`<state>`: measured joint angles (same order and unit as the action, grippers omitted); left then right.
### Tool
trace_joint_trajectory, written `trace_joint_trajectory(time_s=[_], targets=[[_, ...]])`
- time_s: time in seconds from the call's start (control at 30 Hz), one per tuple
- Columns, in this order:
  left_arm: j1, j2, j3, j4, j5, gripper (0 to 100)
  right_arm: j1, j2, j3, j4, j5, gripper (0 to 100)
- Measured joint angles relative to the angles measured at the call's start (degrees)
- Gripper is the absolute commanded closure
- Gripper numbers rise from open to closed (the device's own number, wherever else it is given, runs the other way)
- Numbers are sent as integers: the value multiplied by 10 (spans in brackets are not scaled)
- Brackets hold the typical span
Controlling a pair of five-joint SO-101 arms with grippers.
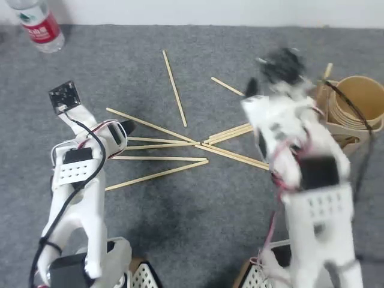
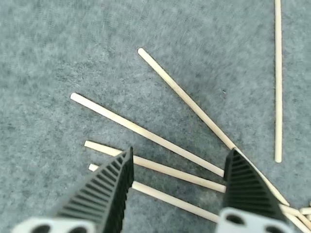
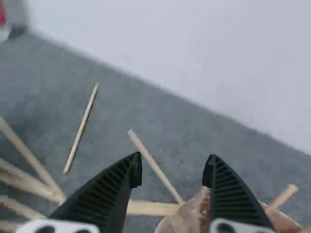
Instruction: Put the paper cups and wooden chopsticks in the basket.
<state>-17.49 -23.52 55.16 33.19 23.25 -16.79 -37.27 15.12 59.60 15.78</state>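
Fingers (image 2: 114,182) of the left gripper (image 2: 177,167) stand apart over loose wooden chopsticks (image 2: 146,132) in the left wrist view. In the right wrist view, the right gripper (image 3: 172,170) gapes, holding nothing. In the high view, the right arm overlaps the basket (image 1: 345,141), which holds nested paper cups (image 1: 360,96); a bottle (image 1: 39,24) stands well apart.

chopsticks (image 1: 159,158) in middle, basket (image 1: 348,137) right, bottle (image 1: 39,25) back-left

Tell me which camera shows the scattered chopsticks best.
The high view: it takes in nearly the whole scatter of chopsticks on the grey mat, across to the basket. The left wrist view shows several ends close up ahead of the left gripper; the right wrist view shows a few beyond the right gripper.
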Motion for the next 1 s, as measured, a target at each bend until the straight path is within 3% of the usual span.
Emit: trace_joint_trajectory(time_s=[0.3, 0.73, 1.0], targets=[[0, 0, 7, 0, 0, 717, -55, 360, -226, 84, 104, 794], [0, 0, 7, -3, 0, 717, 24, 845, -607, 84, 117, 794], [0, 0, 7, -3, 0, 717, 56, 1041, -813, 98, 116, 794]])
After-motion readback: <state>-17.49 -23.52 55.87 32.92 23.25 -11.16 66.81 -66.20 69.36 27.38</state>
